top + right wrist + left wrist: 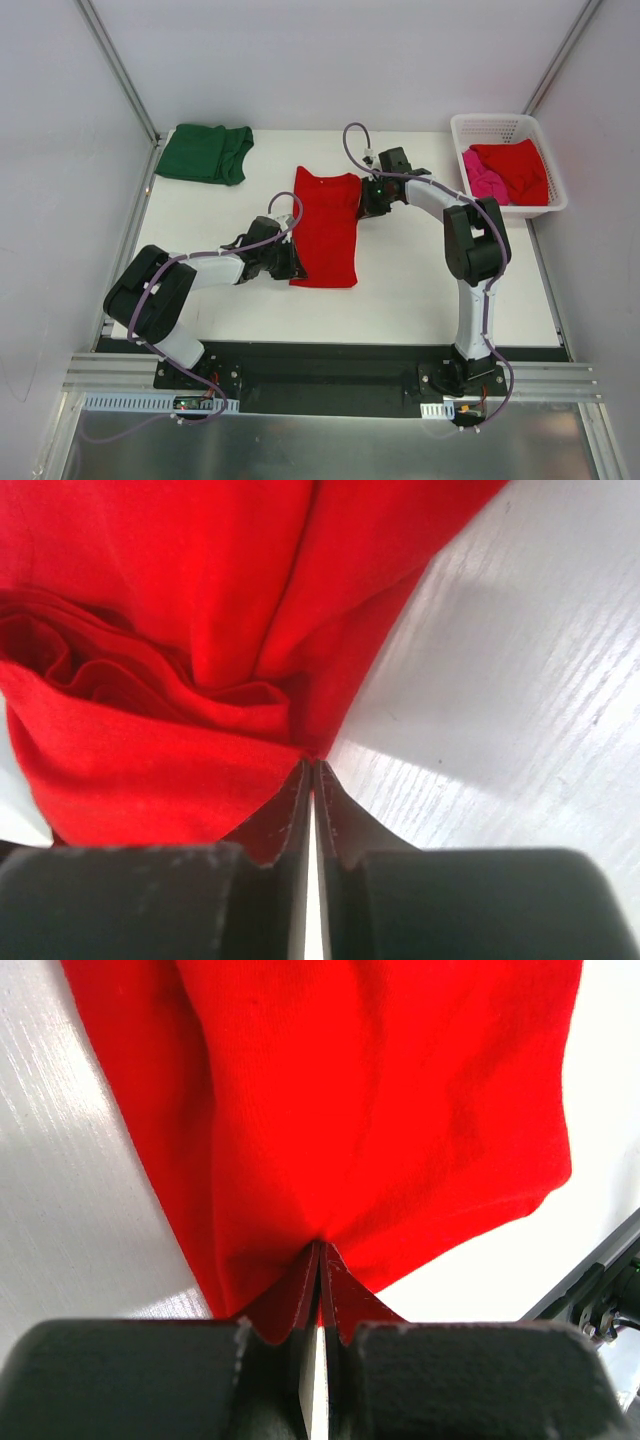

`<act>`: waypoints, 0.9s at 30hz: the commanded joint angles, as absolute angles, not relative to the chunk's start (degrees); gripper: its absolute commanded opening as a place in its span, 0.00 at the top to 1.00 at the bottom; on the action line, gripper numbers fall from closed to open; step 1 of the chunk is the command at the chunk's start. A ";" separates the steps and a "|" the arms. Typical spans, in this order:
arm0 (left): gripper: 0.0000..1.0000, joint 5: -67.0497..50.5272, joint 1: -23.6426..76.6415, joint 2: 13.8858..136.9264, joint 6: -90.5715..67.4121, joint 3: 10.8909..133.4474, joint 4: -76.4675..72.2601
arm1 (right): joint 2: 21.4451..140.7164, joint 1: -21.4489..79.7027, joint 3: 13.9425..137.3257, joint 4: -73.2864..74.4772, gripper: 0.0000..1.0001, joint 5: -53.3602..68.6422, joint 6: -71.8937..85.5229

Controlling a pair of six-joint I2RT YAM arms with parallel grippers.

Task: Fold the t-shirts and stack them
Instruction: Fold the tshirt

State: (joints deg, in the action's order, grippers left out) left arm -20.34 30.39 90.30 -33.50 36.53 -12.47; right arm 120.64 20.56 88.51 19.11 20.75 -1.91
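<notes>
A bright red t-shirt [326, 230] lies folded lengthwise in the middle of the white table. My left gripper [292, 262] is shut on its near left edge; the left wrist view shows the red cloth [380, 1110] pinched at the fingertips. My right gripper [366, 200] is shut on its far right edge; the right wrist view shows bunched red cloth [170, 680] at the tips. A dark green t-shirt [206, 153] lies folded at the far left. Another red t-shirt [520, 168] and a pink one [483, 178] lie in the basket.
A white plastic lattice basket [500, 127] stands at the far right corner of the table. Metal frame posts rise at the far corners. The table's front edge meets a black rail with both arm bases.
</notes>
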 commanded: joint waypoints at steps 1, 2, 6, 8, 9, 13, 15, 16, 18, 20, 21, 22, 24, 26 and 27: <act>1.00 -17.67 31.03 90.79 -32.61 34.89 -5.54 | 118.21 20.74 89.56 18.37 0.97 22.94 -1.85; 1.00 -17.58 30.94 90.79 -32.61 34.89 -5.54 | 118.30 20.66 89.56 18.20 0.98 23.11 -1.85; 1.00 -17.49 31.03 90.79 -32.52 34.80 -5.54 | 118.04 20.65 89.56 17.76 0.99 22.42 -1.58; 1.00 -17.49 31.03 90.79 -32.43 34.63 -5.54 | 118.30 20.57 90.17 17.58 0.99 21.71 -1.32; 1.00 -17.49 31.03 90.79 -32.52 34.54 -5.54 | 118.47 20.57 90.52 17.58 0.99 21.71 -1.23; 1.00 -17.49 31.03 90.53 -32.43 34.28 -5.62 | 119.53 20.57 92.37 17.58 0.99 21.10 -0.79; 1.00 -17.40 31.03 90.35 -32.52 34.10 -5.54 | 119.97 20.57 93.42 17.58 0.99 20.22 -0.70; 1.00 -17.49 31.03 90.35 -32.52 34.10 -5.62 | 120.06 20.65 93.60 17.58 0.99 19.87 -0.62; 1.00 -17.40 31.03 90.44 -32.52 34.19 -5.62 | 120.32 20.57 94.21 17.40 0.99 19.51 -0.53; 1.00 -17.40 31.02 90.44 -32.52 34.19 -5.54 | 120.58 20.57 94.74 17.49 0.97 19.34 -0.53; 1.00 -17.49 31.03 90.44 -32.52 34.10 -5.54 | 120.67 20.65 95.09 17.58 0.93 19.25 -0.53; 1.00 -17.40 31.03 90.44 -32.52 34.10 -5.54 | 120.76 20.57 95.18 17.67 0.87 18.99 -0.61; 1.00 -17.49 31.03 90.44 -32.34 34.10 -5.54 | 120.76 20.57 95.10 17.84 0.66 18.63 -0.62; 1.00 -17.40 31.02 90.26 -32.43 34.10 -5.62 | 119.97 20.57 94.40 17.93 0.61 17.93 -0.62; 1.00 -17.32 31.03 90.09 -32.43 34.10 -5.54 | 119.62 20.57 93.87 17.84 0.60 17.58 -0.70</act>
